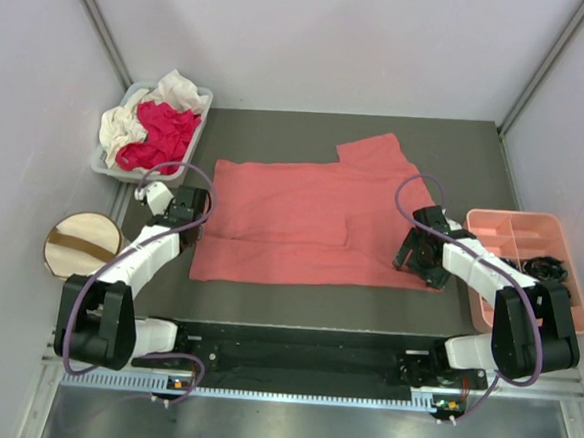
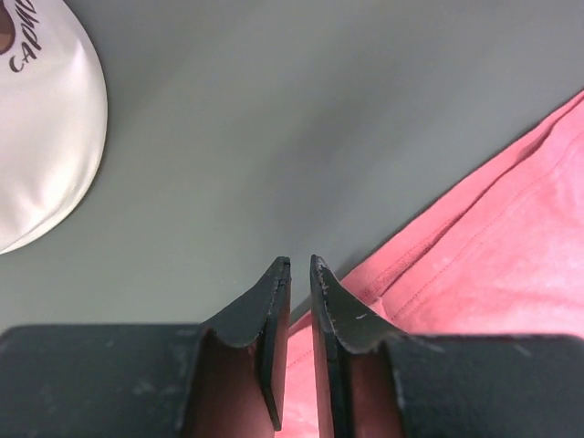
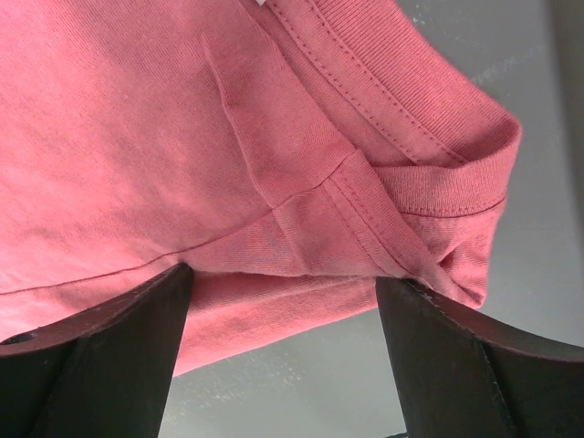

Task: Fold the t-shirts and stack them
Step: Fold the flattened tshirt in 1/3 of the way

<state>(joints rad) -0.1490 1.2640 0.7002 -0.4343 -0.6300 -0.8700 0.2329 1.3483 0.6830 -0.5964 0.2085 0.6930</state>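
Left claw [image 2: 299, 266] is parted by just a slit and grips nothing at the left edge of the pink shirt [image 1: 302, 215]; the right claw [image 3: 283, 276] gapes wide, astride the collar. That shirt lies flat mid-table [image 1: 268, 127], long axis left to right, neck rightward, one sleeve jutting toward the far side. Magenta shirt [image 1: 163, 130] and cream shirt [image 1: 176, 91] sit heaped in a grey bin [image 1: 205, 101] far left.

The big shirt [image 1: 312, 220] is done in plain salmon pink, no print, on a dark grey table [image 1: 268, 127]. A magenta-red shirt [image 1: 163, 135] and a cream-white shirt [image 1: 180, 93] are piled in a pale grey tub [image 1: 202, 97]. The tray [image 1: 492, 225] is coloured salmon pink too. The drum bin [image 1: 96, 227] is cream, crossed by a brown strap [image 1: 70, 240].
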